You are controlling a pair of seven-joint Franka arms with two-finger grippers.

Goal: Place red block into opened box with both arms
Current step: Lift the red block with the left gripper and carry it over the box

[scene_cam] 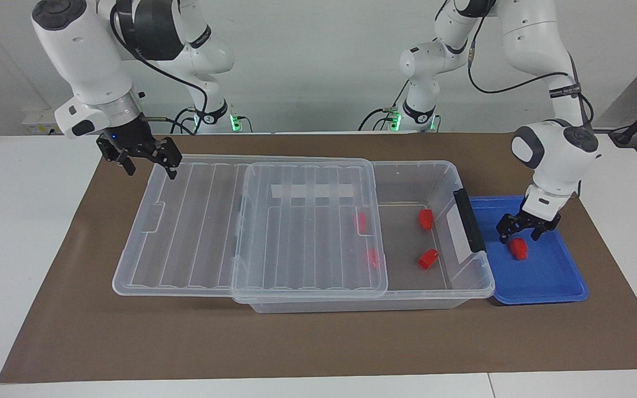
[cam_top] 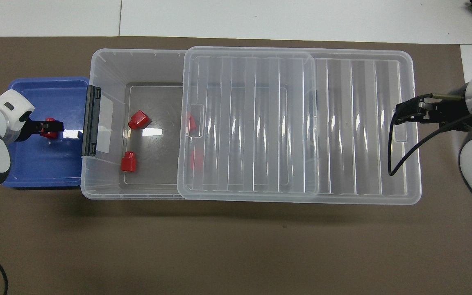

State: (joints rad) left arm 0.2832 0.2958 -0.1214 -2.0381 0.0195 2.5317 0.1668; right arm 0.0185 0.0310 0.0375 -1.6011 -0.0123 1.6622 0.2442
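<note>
One red block (scene_cam: pixel 518 249) lies in the blue tray (scene_cam: pixel 551 271) beside the box (scene_cam: pixel 418 164). My left gripper (scene_cam: pixel 519 236) is down at this block, open, a fingertip on either side of its top. In the overhead view the left gripper (cam_top: pixel 53 127) partly covers the block (cam_top: pixel 48 122). The clear box (cam_top: pixel 137 51) is open at the tray end, where two red blocks (scene_cam: pixel 426 219) (scene_cam: pixel 428 258) lie on its floor. Two more show faintly under the ribbed lid (scene_cam: pixel 307 221). My right gripper (scene_cam: pixel 151 171) hangs open over the lid at the right arm's end.
A black latch bar (scene_cam: pixel 469 220) stands on the box wall next to the tray. The lid (cam_top: pixel 363 123) is slid well past the box toward the right arm's end. A brown mat (scene_cam: pixel 318 342) covers the table.
</note>
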